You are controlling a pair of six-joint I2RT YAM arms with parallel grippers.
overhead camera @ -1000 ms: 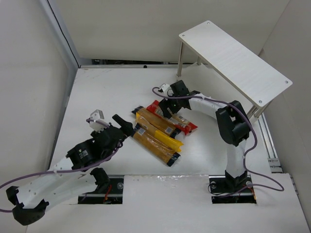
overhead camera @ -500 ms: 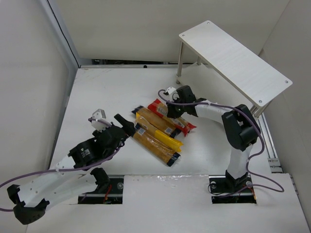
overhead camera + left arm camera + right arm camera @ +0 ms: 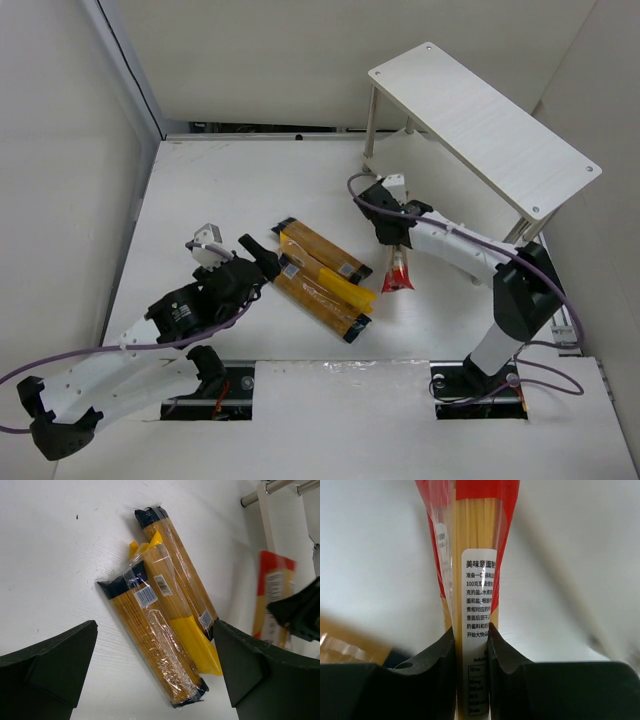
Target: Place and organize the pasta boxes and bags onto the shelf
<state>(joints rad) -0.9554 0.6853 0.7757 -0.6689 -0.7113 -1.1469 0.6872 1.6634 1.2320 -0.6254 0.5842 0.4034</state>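
Note:
My right gripper [image 3: 392,238] [image 3: 471,636] is shut on the red pasta pack [image 3: 398,271] [image 3: 479,565], gripping it across its white label. The pack hangs off the table, in front of the shelf [image 3: 480,125]. Three more packs lie side by side on the table: an orange-brown one [image 3: 322,251] [image 3: 186,582], a plain yellow one [image 3: 340,284] [image 3: 196,645], and a second orange-brown one [image 3: 314,300] [image 3: 150,640]. My left gripper [image 3: 262,262] [image 3: 154,630] hovers open at their left end, the nearest pack well below its fingers and untouched. The left wrist view shows the red pack [image 3: 272,597] at the right.
The shelf's thin legs [image 3: 369,125] stand just behind the right arm. White walls close the table at left and rear. A metal rail [image 3: 555,300] runs along the right edge.
My right gripper closed on the red pack, lifted it off the pile and carried it right toward the shelf; it now hangs end-down. The left arm edged slightly toward the packs.

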